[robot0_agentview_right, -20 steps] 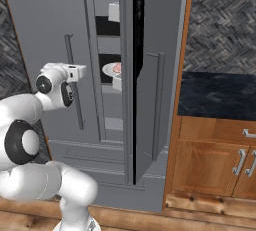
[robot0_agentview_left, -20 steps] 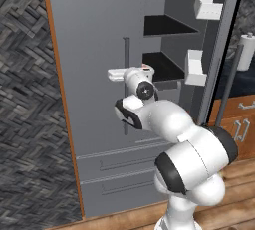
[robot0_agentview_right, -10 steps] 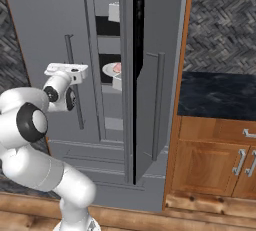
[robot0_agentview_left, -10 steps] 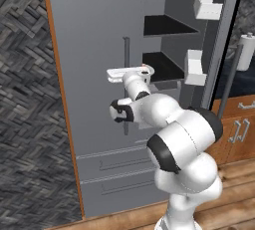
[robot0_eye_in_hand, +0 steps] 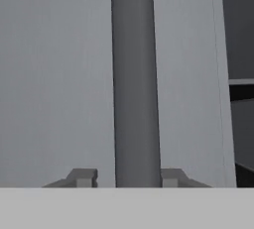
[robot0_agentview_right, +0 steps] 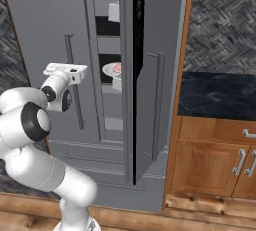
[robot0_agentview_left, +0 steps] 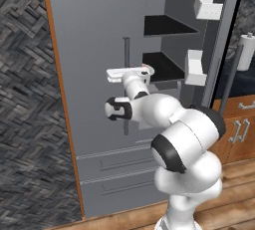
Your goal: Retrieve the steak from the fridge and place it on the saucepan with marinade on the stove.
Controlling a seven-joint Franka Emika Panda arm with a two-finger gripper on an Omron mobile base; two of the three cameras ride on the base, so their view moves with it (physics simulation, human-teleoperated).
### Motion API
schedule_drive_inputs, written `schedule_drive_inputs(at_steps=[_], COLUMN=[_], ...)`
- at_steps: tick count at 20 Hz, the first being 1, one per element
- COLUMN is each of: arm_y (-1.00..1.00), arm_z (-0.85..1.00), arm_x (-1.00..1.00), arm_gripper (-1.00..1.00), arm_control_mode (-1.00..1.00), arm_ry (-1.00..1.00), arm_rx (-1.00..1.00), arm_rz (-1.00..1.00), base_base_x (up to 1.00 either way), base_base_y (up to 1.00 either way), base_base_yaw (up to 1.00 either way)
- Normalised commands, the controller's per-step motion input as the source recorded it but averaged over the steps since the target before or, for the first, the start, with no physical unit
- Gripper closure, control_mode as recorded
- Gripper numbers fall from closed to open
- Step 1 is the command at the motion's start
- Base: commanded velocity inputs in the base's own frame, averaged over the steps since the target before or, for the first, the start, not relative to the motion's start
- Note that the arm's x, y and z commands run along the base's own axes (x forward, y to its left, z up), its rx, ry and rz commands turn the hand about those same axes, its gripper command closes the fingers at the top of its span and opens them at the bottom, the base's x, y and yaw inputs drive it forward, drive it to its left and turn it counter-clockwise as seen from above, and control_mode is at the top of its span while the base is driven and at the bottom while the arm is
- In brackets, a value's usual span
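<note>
Grey handle (robot0_eye_in_hand: 135, 82) sits mid-frame between the claw (robot0_eye_in_hand: 128, 177) tips, which stand open around it, not yet grasping it.

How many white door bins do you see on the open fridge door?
2. The upper bin sits near the top of the open fridge door; the lower bin hangs below it, level with the lower black shelf. More may be hidden beyond the frame or behind the arm.
</note>
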Motion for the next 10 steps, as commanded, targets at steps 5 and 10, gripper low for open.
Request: schedule_drive_inputs(at_steps=[5,10], arm_y=[0.00,0.02], arm_z=[0.01,0.26], arm_x=[-0.15,-0.94], arm_gripper=[1.00,1.00], arm_control_mode=[-1.00,-1.00], arm_ry=[0.00,0.00], arm_rx=[0.00,0.02], arm_rz=[0.00,-0.01], base_base_x=[0.00,0.00], base_base_y=[0.00,0.00], base_base_yaw=[0.00,0.00])
